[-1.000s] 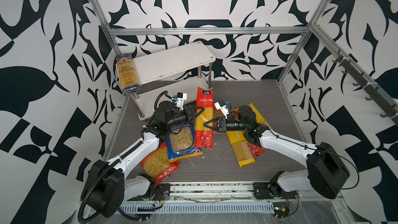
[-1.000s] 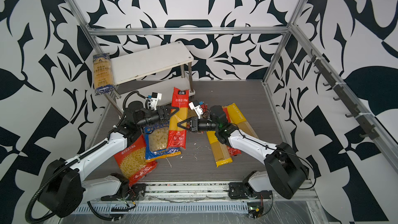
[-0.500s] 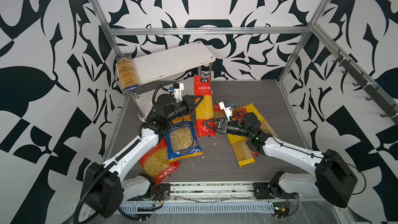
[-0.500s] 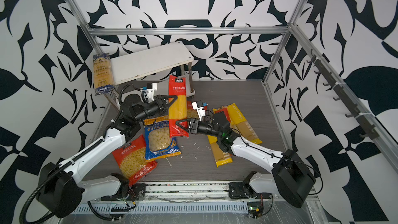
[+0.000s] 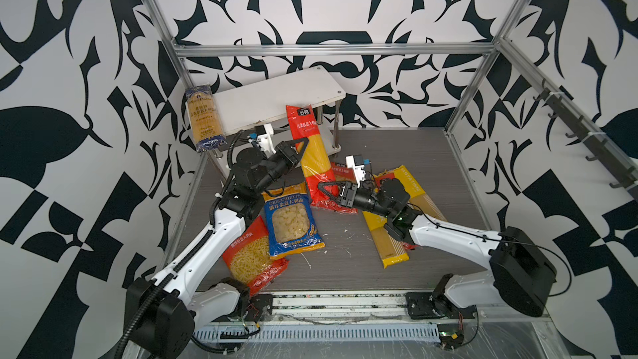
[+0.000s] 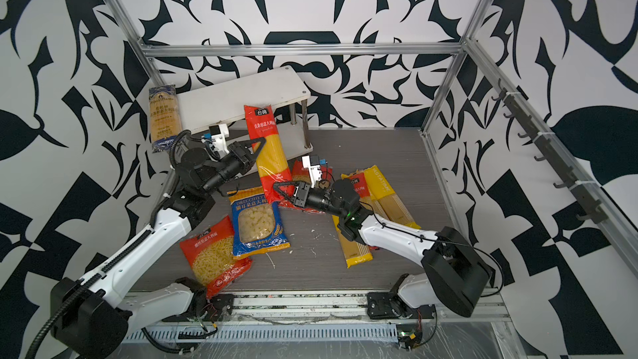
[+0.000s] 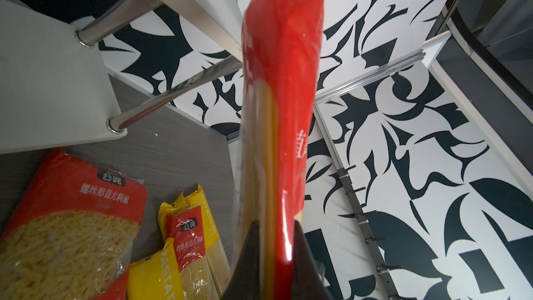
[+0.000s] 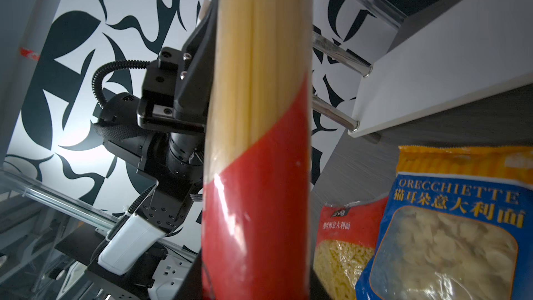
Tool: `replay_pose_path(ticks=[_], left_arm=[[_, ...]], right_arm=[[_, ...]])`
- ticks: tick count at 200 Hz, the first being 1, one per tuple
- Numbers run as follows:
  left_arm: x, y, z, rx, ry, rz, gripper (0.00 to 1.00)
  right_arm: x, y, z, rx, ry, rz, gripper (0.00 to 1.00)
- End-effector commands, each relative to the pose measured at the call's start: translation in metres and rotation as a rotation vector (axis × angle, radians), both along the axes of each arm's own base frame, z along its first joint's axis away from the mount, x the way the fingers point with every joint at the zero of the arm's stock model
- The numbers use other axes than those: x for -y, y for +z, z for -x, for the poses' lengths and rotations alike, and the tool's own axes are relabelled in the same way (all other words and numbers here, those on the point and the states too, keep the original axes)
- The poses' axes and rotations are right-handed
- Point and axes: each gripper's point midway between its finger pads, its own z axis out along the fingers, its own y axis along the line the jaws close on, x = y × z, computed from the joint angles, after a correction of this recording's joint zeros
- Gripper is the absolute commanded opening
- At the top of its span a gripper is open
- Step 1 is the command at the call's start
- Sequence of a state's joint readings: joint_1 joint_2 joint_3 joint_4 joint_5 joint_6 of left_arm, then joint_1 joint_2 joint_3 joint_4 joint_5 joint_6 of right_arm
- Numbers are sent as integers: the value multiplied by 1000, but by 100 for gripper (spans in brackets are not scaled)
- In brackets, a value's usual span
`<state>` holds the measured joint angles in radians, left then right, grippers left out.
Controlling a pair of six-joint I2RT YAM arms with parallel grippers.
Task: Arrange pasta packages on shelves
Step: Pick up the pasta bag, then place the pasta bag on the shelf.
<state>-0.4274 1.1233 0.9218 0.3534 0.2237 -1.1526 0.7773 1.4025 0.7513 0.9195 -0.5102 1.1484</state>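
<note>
The left arm (image 5: 214,236) rose forward from its base, bent at the elbow, and its claw (image 5: 303,146) was closed on the middle of a red spaghetti pack (image 5: 308,128). The right arm (image 5: 448,236) reached low toward the centre, with its claw (image 5: 326,190) around the lower end of the same pack. Whether it was gripping was not clear.

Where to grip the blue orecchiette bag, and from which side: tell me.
Probably its orange top seam, from above: the blue orecchiette bag lies flat and wide, that thin flap is uncovered, and its near corner overlaps the red fusilli bag.
</note>
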Motion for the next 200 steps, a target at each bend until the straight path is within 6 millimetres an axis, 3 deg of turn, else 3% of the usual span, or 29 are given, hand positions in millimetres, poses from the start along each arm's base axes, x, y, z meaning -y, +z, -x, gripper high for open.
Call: replay_pose_path(ticks=[1,64,99,167,200], left_arm=[[-20,84,23,214,32,122,9],[-46,98,30,245,93,94,46],[-51,87,30,206,113,64,64],[-66,7,49,32,164,-61,74],[-79,-59,62,-85,208,-102,73]], right_arm=[[2,64,-6,99,-20,-168,22],[-27,103,-13,206,57,-122,8],[-50,122,-31,247,75,-92,5],[-82,159,-82,249,84,-8,0],[-97,168,-99,220,76,19,0]])
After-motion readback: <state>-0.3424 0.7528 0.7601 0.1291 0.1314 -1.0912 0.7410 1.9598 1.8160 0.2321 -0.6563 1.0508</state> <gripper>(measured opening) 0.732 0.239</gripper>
